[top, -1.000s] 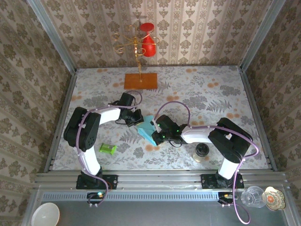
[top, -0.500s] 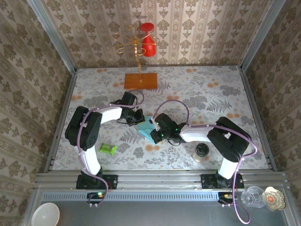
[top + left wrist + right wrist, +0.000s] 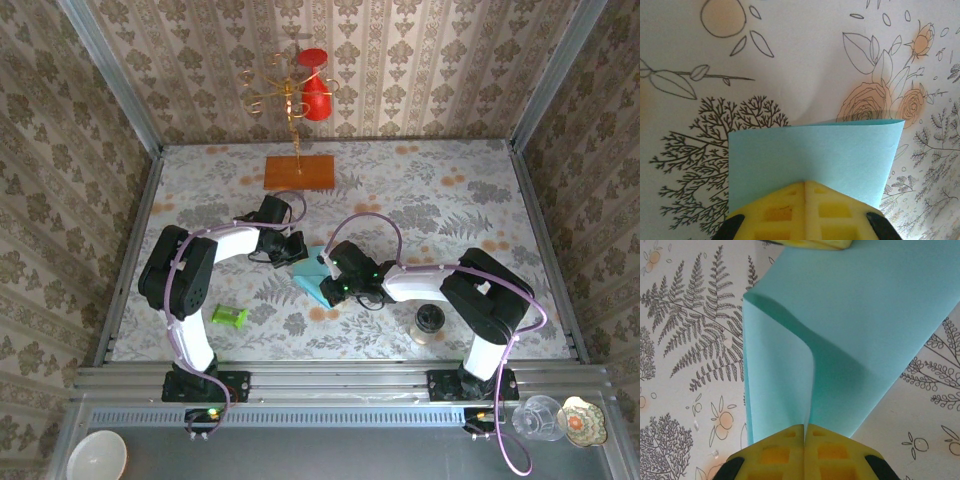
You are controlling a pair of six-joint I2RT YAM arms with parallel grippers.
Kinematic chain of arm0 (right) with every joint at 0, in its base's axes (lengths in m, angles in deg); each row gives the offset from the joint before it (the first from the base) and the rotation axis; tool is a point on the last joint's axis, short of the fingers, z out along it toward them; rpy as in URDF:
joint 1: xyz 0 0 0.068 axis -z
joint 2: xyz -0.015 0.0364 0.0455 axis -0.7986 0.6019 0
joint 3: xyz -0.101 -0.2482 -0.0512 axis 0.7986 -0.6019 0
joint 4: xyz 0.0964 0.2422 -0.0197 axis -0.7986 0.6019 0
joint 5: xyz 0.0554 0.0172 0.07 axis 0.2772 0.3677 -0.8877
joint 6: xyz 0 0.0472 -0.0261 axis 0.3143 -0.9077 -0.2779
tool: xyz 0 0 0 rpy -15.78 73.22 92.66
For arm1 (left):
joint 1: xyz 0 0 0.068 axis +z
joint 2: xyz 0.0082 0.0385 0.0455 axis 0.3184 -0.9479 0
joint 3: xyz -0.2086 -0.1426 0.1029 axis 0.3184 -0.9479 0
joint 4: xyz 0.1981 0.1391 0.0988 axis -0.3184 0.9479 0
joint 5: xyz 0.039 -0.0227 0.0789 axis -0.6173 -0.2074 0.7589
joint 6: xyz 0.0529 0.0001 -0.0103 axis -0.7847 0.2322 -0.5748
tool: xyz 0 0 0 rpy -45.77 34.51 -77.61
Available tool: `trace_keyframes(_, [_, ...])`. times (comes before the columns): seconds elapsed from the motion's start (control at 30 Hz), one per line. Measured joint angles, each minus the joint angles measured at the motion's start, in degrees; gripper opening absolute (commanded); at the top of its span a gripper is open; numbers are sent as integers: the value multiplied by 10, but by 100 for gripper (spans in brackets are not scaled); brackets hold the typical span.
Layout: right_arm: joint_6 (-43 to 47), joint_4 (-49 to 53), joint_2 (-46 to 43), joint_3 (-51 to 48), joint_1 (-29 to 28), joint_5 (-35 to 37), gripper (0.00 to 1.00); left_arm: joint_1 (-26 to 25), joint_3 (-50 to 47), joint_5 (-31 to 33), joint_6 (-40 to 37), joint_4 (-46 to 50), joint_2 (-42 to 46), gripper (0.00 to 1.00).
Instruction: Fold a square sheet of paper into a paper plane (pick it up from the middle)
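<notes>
Evidently little is done: the square sheet of paper (image 3: pixel 865 315), over the middle of the table (image 3: pixel 450 200), is pinched tight by the left gripper (image 3: pixel 805 182) and the right gripper (image 3: pixel 804 426), loosely bent (no sharp crease, nose or wings yet).

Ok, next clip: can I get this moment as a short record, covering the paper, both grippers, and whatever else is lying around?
paper: light blue, partly folded, held between both grippers
left gripper: shut on one edge of the paper
right gripper: shut on a doubled-over part of the paper
stage: early fold, no pointed nose yet
elsewhere: orange board at the far side, green cylinder near the left arm, jar near the right arm
</notes>
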Motion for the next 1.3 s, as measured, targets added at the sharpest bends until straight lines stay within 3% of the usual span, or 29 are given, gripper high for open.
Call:
trace_keyframes(0.67, [0, 8, 11, 6, 0, 0, 0, 0, -2, 7, 0, 15, 15, 6])
trace_keyframes(1.03, [0, 8, 11, 6, 2, -1, 0, -14, -98, 58, 48, 30, 223, 15])
trace_keyframes(1.3, [0, 10, 13, 9, 2, -1, 0, -69, -171, 60, 120, 12, 261, 16])
